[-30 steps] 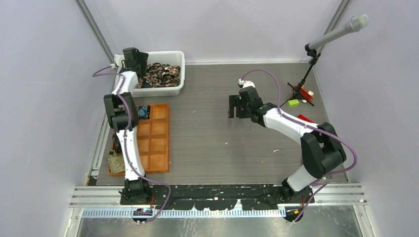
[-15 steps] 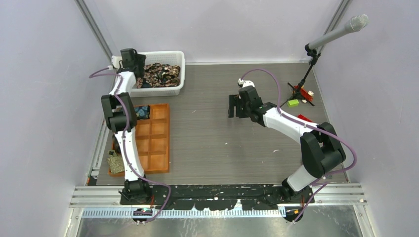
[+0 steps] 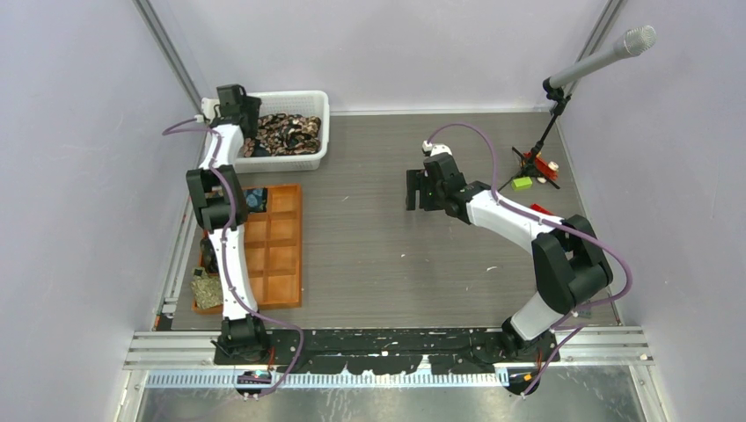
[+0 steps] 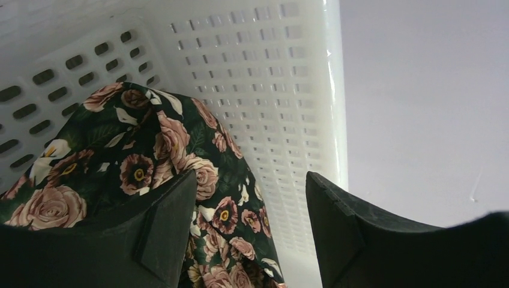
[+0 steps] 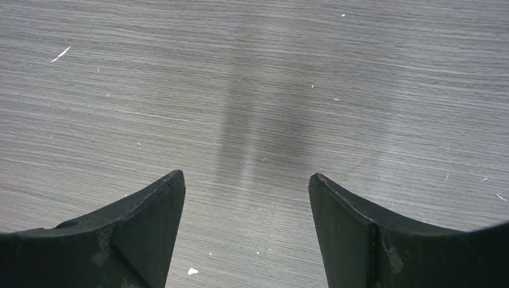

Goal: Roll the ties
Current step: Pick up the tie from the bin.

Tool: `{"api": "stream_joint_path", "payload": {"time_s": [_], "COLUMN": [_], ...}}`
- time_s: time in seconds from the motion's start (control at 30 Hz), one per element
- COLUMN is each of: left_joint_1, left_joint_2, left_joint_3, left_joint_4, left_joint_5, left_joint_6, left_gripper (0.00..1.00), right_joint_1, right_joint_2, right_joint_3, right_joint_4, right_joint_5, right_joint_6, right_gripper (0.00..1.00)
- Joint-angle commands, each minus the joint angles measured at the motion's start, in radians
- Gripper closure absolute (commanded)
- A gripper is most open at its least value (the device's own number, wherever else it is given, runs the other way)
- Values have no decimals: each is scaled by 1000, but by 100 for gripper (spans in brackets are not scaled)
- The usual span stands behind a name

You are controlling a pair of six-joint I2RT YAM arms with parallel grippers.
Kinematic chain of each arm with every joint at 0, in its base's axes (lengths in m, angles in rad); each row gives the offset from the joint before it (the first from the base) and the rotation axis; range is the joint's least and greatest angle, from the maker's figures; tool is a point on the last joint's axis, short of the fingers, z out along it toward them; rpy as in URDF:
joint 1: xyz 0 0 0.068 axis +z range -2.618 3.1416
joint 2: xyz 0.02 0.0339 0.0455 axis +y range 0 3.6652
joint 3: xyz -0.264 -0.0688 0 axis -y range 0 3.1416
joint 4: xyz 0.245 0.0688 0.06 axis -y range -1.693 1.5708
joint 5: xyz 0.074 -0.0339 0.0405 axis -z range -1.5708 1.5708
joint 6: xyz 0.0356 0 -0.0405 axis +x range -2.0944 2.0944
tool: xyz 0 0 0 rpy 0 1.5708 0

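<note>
Left hand (image 4: 249, 181) gapes over floral tie (image 4: 150, 150) in slotted basket (image 4: 258, 78).

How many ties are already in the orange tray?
3 visible: a blue tie at the orange tray's far end, an olive tie at its near left corner, a dark tie just beyond the olive one. The left arm covers part of it, so more may be hidden.

Dark floral ties (image 3: 286, 134) lie heaped in the white basket (image 3: 299, 93).
</note>
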Motion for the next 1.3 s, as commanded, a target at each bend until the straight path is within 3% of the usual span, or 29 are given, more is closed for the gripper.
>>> {"api": "stream_joint_path", "payload": {"time_s": [0.0,0.4,0.67,1.07,1.13,1.23,1.27], "left_joint_1": [8,6,7,5,5,5,5], "left_joint_2": [-19,-52,-28,104,112,107,98], "left_joint_3": [-6,-67,-27,143,143,140,134], "left_joint_4": [-26,-37,-8,-10,2,20,29], "left_joint_5": [-15,-15,-10,1,13,32,40], "left_joint_6": [11,-1,-3,-28,-32,-30,-26], "left_gripper": [31,31,33,58,70,98,100], "right_joint_1": [-4,-3,-3,-2,-4,-3,-3], "right_joint_2": [3,3,6,17,18,21,21], "right_joint_3": [50,51,53,67,68,70,70], "right_joint_4": [9,9,8,-4,-5,-6,-6], "right_joint_5": [-4,-5,-8,-11,-11,-11,-10], "right_joint_6": [-2,-4,-4,-6,-7,-5,-6], "right_gripper": [20,21,21,22,23,23,23]}}
